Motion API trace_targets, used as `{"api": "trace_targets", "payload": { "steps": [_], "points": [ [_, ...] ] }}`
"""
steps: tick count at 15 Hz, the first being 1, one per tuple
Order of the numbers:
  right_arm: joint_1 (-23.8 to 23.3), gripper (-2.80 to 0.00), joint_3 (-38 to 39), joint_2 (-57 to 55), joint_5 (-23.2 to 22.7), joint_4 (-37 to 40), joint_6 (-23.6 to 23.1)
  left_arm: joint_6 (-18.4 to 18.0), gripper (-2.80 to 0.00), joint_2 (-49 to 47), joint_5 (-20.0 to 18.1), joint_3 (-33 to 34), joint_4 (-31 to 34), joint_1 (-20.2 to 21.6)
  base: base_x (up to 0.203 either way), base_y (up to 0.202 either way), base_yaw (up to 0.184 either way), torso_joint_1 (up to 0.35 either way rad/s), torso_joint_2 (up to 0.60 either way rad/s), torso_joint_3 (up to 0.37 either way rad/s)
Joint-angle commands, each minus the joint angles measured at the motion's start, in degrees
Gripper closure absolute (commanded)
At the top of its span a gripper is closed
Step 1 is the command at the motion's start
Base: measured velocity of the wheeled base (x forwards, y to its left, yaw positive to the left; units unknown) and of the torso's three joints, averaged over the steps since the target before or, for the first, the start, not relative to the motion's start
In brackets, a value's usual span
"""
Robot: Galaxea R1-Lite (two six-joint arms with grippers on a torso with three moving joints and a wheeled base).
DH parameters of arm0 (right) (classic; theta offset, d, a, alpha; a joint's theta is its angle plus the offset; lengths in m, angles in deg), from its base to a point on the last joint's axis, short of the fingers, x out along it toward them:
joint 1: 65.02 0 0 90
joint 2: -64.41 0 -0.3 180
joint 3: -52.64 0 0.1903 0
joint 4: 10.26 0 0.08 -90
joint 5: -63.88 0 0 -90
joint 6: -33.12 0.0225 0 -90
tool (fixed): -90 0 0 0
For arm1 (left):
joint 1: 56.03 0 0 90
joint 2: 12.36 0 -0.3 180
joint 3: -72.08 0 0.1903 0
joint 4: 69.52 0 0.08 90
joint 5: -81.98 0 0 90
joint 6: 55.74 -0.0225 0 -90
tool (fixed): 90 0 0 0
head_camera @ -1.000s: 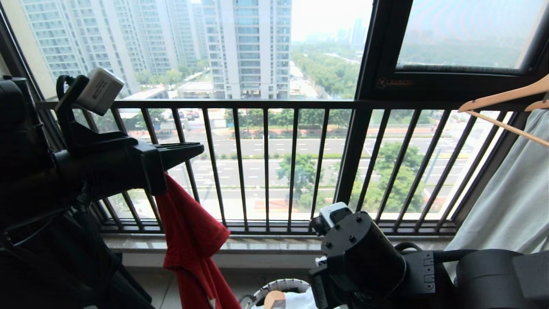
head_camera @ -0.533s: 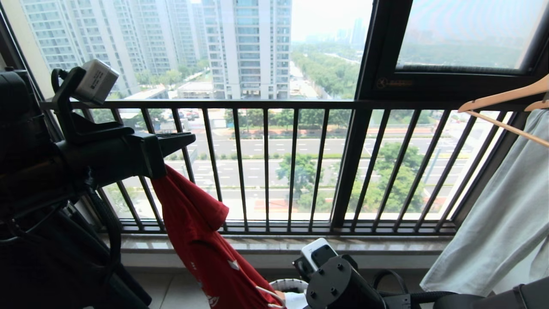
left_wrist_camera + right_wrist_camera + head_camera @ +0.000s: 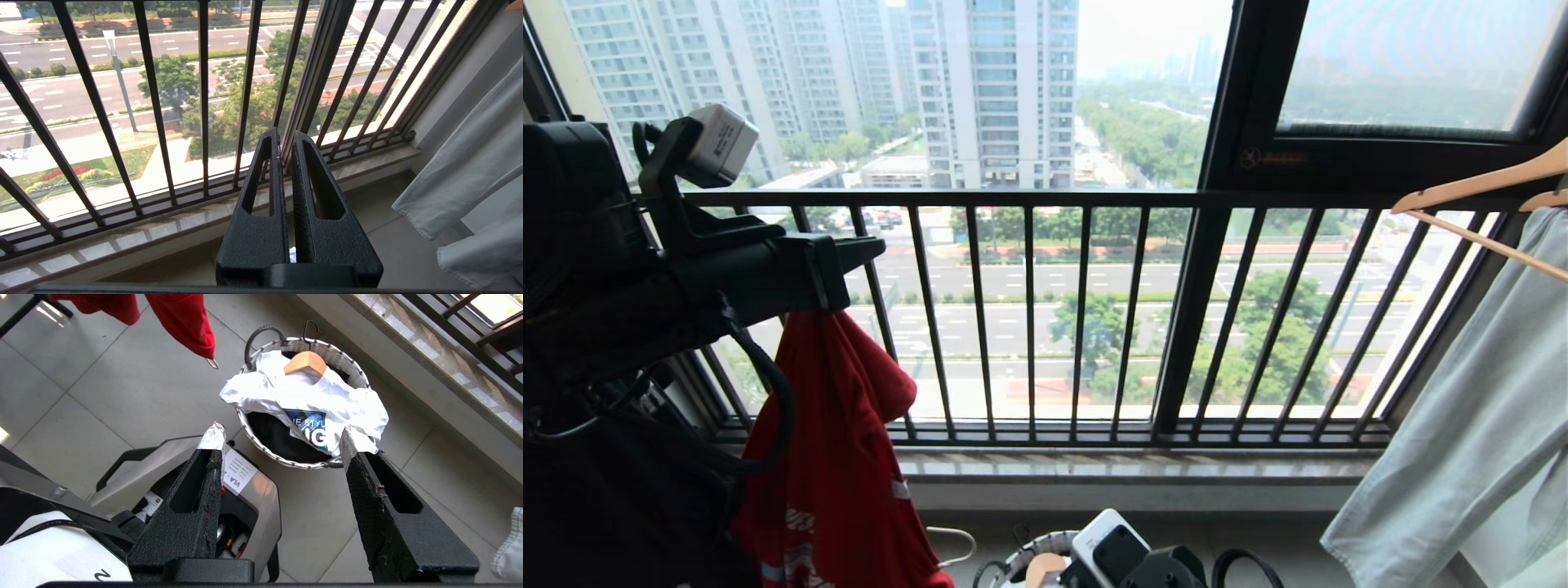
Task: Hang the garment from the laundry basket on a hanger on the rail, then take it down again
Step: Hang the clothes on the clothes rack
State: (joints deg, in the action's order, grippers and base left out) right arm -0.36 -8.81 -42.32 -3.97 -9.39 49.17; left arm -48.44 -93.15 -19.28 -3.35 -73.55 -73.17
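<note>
While the left end effector [image 3: 870, 249] pinches it, the garment [image 3: 837, 457] hangs limp.
Light, floppy cloth; take its shoulder seam with the wide right end effector [image 3: 282, 447].

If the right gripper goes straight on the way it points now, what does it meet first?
Probably the white shirt heaped in the laundry basket. The right gripper is open and points down at it, with only air between; depth is hard to judge.
</note>
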Motion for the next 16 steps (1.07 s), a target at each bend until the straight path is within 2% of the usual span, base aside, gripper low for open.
{"api": "trace_targets", "payload": {
  "steps": [1, 5, 10, 14, 16],
  "points": [
    [0.59, -2.8, 0.01, -2.23, -1.77, -3.29, -1.59, 0.11, 0.0, -0.34, -0.07, -0.14, -0.2, 0.18, 0.0, 0.0, 0.0, 0.0, 0.0, 0.0],
    [0.0, -2.8, -0.05, -8.28, -2.7, -16.75, -9.82, 0.34, 0.0, 0.54, -0.07, -0.06, -0.13, 0.18, 0.0, 0.0, 0.0, 0.0, 0.0, 0.0],
    [-4.07, -2.8, -0.4, -12.03, -3.77, -20.46, -14.83, 0.49, 0.0, 2.23, -0.07, -0.14, -0.17, 0.6, 0.0, 0.0, 0.0, 0.0, 0.0, 0.0],
    [-8.08, -2.8, -0.84, -18.48, -4.32, -32.58, -22.01, 1.22, 0.0, 3.89, -0.07, -0.14, -0.11, 0.53, 0.0, 0.0, 0.0, 0.0, 0.0, 0.0],
    [-8.74, -2.8, -3.27, -19.43, -4.39, -33.68, -22.78, 1.22, 0.0, 4.11, -0.07, -0.14, -0.11, 0.53, 0.0, 0.0, 0.0, 0.0, 0.0, 0.0]
  ]
}}
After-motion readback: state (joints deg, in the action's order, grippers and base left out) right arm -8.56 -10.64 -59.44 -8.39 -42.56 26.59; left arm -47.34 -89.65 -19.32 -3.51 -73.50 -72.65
